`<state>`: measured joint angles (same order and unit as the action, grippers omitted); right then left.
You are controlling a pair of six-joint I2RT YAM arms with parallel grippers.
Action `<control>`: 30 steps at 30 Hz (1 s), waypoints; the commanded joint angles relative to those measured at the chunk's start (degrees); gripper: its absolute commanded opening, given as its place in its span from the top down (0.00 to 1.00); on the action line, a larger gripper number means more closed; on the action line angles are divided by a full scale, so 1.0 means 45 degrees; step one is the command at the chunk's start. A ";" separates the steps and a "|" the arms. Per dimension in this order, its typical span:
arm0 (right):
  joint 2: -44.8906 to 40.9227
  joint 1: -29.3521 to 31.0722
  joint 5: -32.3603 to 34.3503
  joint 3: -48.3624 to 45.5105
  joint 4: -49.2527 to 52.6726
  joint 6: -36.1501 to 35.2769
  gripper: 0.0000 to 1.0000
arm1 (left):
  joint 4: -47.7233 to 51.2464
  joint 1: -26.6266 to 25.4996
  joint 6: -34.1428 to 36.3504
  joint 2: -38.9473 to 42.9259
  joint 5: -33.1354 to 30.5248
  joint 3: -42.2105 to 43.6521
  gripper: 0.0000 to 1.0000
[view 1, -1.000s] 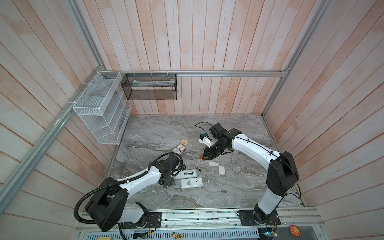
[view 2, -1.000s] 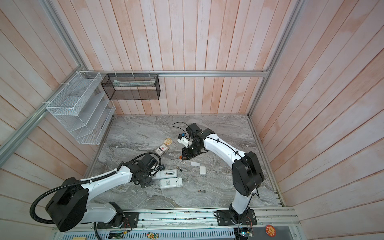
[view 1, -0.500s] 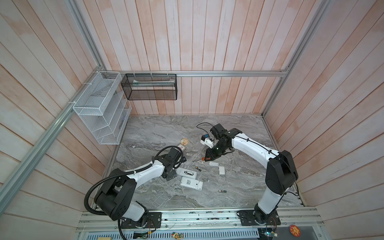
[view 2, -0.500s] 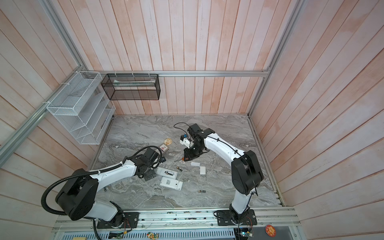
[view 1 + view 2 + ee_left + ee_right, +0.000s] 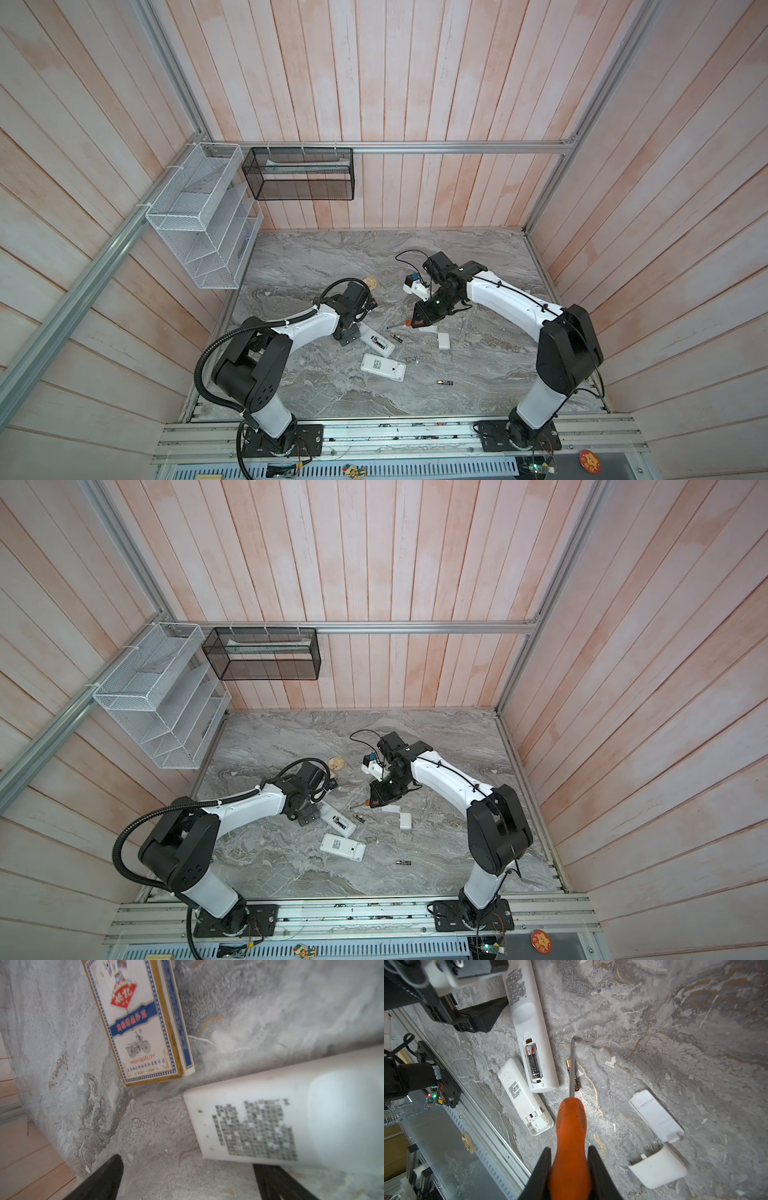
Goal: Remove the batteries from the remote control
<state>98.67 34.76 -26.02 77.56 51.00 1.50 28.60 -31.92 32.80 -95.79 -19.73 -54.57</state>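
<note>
Two white remotes lie face down mid-table. The longer remote [image 5: 376,338] [image 5: 338,818] [image 5: 532,1028] has its compartment open with one dark battery [image 5: 534,1061] inside. The shorter remote [image 5: 382,366] [image 5: 523,1093] shows an empty compartment. One loose battery [image 5: 398,337] [image 5: 576,1084] lies under the screwdriver shaft, another loose battery [image 5: 444,381] [image 5: 402,861] nearer the front. My right gripper [image 5: 569,1159] [image 5: 415,322] is shut on the orange-handled screwdriver [image 5: 571,1126], tip just above the table. My left gripper [image 5: 187,1178] [image 5: 348,334] is open at the longer remote's [image 5: 291,1118] far end, holding nothing.
Two white battery covers [image 5: 656,1113] [image 5: 658,1169] lie right of the screwdriver, also seen as a cover [image 5: 444,340] in a top view. A playing-card box [image 5: 143,1022] lies just beyond the left gripper. A small round wooden piece [image 5: 370,283] sits behind. Wire baskets hang on the left and back walls.
My left arm has swung toward the back and now covers the card box. The longer remote has turned to lie diagonally. The right gripper with the screwdriver has barely shifted.
</note>
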 commanded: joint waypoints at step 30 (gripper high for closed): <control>-0.0743 0.1474 -0.0053 0.0559 0.0396 0.2110 0.98 | 0.0269 0.0460 -0.0673 -0.0373 0.1940 -0.2017 0.00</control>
<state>98.63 41.28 -26.61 80.27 51.33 9.87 27.70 -30.50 31.75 -102.32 -11.77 -64.25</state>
